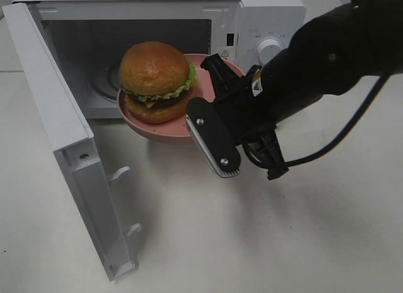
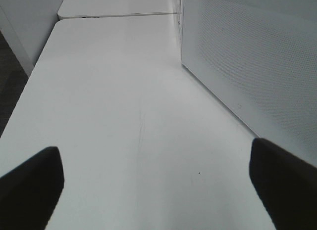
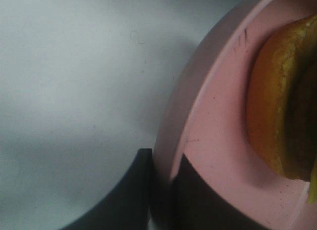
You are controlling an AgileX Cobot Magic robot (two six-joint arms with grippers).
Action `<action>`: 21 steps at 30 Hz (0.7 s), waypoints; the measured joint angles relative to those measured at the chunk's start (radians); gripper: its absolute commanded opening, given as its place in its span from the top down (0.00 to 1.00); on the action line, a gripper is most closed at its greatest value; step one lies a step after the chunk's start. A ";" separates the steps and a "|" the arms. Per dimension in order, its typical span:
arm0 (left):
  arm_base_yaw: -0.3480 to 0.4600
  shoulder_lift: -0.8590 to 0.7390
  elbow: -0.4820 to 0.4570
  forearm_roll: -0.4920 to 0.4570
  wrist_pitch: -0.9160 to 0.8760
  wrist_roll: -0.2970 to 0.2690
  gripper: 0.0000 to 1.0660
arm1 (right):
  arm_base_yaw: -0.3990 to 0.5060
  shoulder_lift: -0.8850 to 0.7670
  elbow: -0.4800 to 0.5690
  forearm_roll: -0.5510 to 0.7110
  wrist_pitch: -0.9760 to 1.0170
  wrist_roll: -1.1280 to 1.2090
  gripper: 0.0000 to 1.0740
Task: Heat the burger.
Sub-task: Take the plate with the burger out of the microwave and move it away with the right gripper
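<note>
The burger (image 1: 154, 79), with its glossy bun, green lettuce frill and dark patty, sits on a pink round plate (image 1: 157, 130). The plate hangs at the mouth of the open microwave (image 1: 264, 22), just above the table. My right gripper (image 1: 203, 94) is shut on the plate's right rim, one finger over it and one under. The right wrist view shows the rim of the plate (image 3: 198, 116) between the dark fingers of my right gripper (image 3: 166, 190), with the burger (image 3: 277, 106) beside them. My left gripper (image 2: 156, 185) is open and holds nothing, low over the table.
The microwave's door (image 1: 56, 116) stands swung out to the left, its lower corner near the table's front. Inside lies the glass turntable (image 1: 107, 82). The door's perforated outer face (image 2: 247, 57) rises close beside my left gripper, with bare white table (image 2: 124, 91) ahead of it.
</note>
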 measured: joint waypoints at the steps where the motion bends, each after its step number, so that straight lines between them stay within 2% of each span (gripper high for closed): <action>1: 0.000 0.000 0.000 0.000 0.000 0.000 0.12 | -0.001 -0.030 0.031 0.000 0.001 0.000 1.00; 13: 0.000 0.000 0.000 0.000 0.000 0.000 0.12 | -0.001 -0.229 0.198 -0.008 0.037 0.027 1.00; 21: 0.000 0.000 0.000 0.000 0.000 0.000 0.12 | -0.001 -0.363 0.272 -0.134 0.119 0.193 1.00</action>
